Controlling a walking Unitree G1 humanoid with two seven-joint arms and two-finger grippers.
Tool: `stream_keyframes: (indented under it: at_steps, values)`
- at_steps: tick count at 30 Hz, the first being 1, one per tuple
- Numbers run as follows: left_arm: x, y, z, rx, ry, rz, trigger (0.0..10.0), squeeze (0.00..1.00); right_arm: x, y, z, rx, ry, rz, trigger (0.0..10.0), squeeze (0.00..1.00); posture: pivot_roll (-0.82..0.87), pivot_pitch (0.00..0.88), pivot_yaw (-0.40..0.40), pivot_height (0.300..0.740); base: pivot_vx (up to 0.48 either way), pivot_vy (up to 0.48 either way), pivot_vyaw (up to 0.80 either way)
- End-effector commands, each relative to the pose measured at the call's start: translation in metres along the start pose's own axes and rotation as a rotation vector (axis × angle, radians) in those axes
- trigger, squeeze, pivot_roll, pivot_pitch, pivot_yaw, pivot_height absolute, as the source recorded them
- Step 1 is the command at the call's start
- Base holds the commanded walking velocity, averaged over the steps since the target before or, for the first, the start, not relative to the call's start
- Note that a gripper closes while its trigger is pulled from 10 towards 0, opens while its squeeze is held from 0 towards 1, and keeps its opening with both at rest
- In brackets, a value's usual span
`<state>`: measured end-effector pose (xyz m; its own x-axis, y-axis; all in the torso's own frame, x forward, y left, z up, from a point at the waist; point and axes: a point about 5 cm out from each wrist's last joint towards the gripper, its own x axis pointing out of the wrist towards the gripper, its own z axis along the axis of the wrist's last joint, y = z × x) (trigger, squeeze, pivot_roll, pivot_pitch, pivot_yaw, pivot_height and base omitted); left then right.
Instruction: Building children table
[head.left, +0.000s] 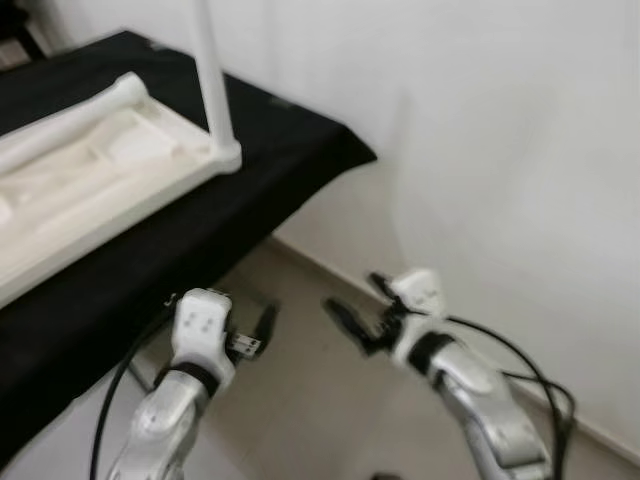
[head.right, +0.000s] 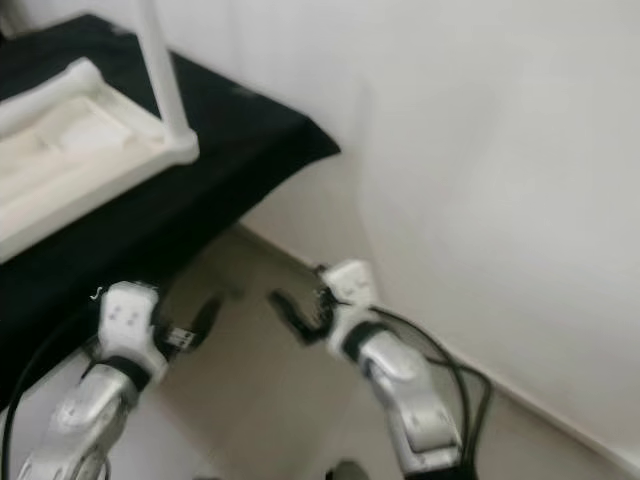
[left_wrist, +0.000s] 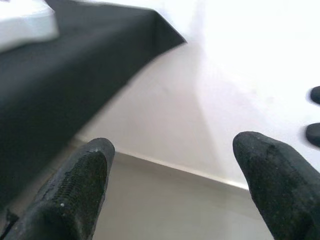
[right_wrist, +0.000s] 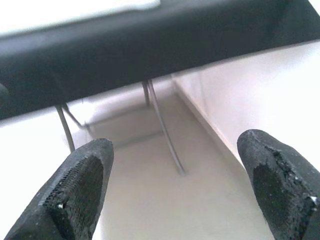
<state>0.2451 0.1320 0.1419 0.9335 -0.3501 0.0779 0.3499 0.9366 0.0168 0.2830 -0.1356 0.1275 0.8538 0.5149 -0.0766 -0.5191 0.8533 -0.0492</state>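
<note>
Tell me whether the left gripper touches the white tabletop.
Apart. The left eye view shows the left gripper low over the floor, well clear of the white tabletop.

Running off the frame's left edge: white tabletop (head.left: 90, 190) and black-draped table (head.left: 250, 200). Rising past the top edge: upright white leg (head.left: 212, 80). Blurring throughout, softening detail.

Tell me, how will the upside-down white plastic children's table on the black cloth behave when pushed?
The upside-down white plastic children's table looks rigid and probably light. Lying flat, it should slide rather than tip. Its upright white leg may give leverage, so pushing high could rock it.
</note>
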Motion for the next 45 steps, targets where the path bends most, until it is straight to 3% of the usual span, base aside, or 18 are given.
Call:
stream_keyframes:
  at_steps: [1, 28, 35, 42, 45]
  values:
    - [-0.009, 0.008, -0.011, -0.003, 0.054, 0.036, 10.0, 0.0, 0.004, 0.009, 0.003, 0.005, -0.02, 0.032, 10.0, 0.0, 0.04, 0.226, -0.058, 0.74, 0.0, 0.0, 0.8]
    - [-0.006, 0.006, -0.007, 0.058, 0.07, 0.009, 10.0, 0.0, 0.005, 0.008, 0.003, 0.01, -0.016, 0.045, 10.0, 0.0, 0.04, 0.221, -0.061, 0.74, 0.0, 0.0, 0.8]
    - [0.001, 0.009, 0.004, 0.06, 0.01, -0.002, 10.0, 0.0, 0.009, 0.007, 0.011, 0.016, -0.062, 0.049, 10.0, 0.0, 0.04, 0.213, -0.062, 0.74, 0.0, 0.0, 0.69]
    - [0.003, 0.008, 0.008, 0.049, -0.014, -0.006, 10.0, 0.0, 0.014, 0.006, 0.019, -0.066, -0.074, 0.053, 10.0, 0.0, 0.05, 0.205, -0.064, 0.74, 0.322, 0.0, 0.46]
    - [0.002, 0.009, 0.008, 0.051, -0.014, -0.007, 10.0, 0.0, 0.013, 0.01, 0.021, -0.025, -0.099, 0.107, 10.0, 0.0, 0.04, 0.202, -0.065, 0.74, 0.354, 0.0, 0.53]
